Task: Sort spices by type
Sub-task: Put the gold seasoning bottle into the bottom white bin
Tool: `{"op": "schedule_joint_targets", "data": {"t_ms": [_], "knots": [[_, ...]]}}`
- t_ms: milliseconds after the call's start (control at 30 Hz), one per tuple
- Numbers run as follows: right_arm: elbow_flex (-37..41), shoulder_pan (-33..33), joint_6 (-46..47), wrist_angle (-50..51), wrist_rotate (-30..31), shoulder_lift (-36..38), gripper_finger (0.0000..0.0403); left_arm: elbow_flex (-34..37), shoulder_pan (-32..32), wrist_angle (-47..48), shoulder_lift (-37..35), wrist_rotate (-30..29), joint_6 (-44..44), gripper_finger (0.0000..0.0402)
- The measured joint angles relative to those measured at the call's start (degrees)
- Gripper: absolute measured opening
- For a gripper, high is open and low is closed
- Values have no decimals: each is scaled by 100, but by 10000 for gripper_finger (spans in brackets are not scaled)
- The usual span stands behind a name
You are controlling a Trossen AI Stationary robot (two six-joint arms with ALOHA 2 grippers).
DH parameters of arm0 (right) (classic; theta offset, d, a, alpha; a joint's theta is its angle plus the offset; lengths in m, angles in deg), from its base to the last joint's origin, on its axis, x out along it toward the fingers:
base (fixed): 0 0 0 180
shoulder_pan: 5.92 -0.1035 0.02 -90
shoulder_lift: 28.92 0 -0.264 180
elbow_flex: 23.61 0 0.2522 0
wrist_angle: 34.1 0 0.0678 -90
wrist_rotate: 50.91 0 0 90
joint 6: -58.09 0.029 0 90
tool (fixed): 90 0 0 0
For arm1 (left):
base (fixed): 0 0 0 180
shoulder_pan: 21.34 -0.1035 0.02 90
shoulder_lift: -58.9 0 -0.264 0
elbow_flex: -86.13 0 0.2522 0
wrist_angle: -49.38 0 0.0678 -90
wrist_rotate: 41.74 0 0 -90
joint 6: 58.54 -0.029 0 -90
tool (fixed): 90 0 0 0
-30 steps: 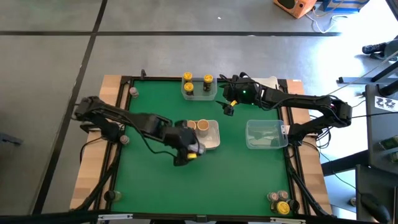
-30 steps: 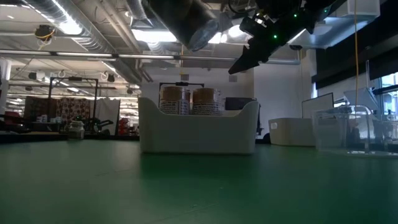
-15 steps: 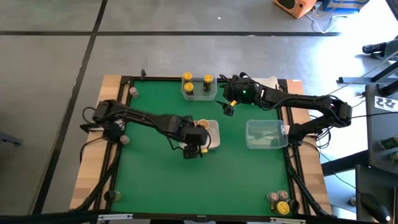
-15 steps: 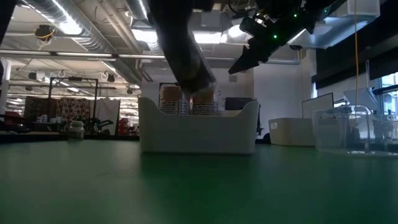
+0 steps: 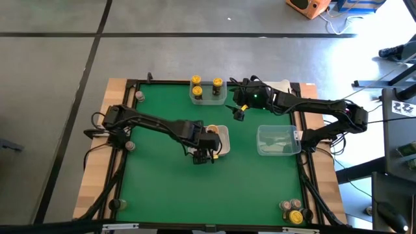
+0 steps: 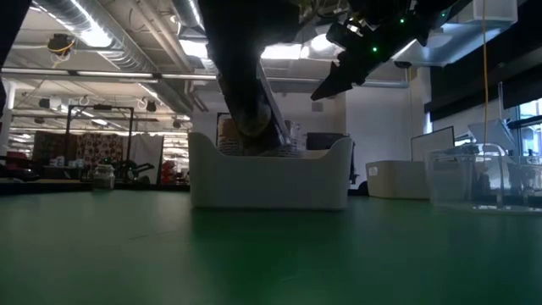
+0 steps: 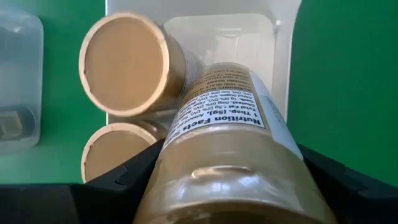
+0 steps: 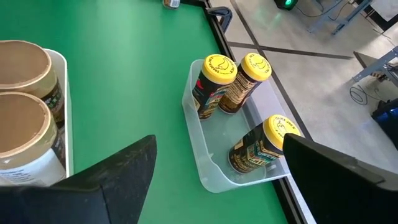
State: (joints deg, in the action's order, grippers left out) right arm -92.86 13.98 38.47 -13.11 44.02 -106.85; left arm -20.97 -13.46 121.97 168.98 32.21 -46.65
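My left gripper (image 5: 207,155) is shut on a spice jar (image 7: 230,143) with tan contents and a white label, over the near end of a white tub (image 5: 225,134). Its cap is hidden. Two tan-capped jars (image 7: 124,62) stand in that tub. My right gripper (image 5: 239,112) hangs open and empty above the table, between the white tub and a clear tub (image 5: 208,94) at the far edge. That clear tub holds three yellow-capped jars (image 8: 239,78). In the low view my left arm (image 6: 241,85) reaches down behind the white tub's wall (image 6: 271,178). My left gripper pinches the jar's round body (image 7: 163,177) between its two fingers, one on each side. The jar lies along the fingers and points away from the wrist, tilted down toward the white tub's floor (image 7: 224,37). Whether the jar touches the tub cannot be told.
A second clear tub (image 5: 278,140) sits near the table's right edge. A few more jars (image 5: 292,211) stand at the near right corner. The green mat (image 5: 162,188) lies bare at the near left.
My left gripper has lowered the jar over the white tub's near end. In the low view it has come down to the tub's rim. My right gripper has kept still.
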Motion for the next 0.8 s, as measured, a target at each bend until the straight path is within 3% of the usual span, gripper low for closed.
{"op": "schedule_joint_targets", "data": {"t_ms": [500,800], "knots": [[-2,0,0,-9,2,0,348,24,11,44,244,44,-332,265],[0,0,0,-9,0,0,348,24,-7,-247,431,35,-68,276]]}}
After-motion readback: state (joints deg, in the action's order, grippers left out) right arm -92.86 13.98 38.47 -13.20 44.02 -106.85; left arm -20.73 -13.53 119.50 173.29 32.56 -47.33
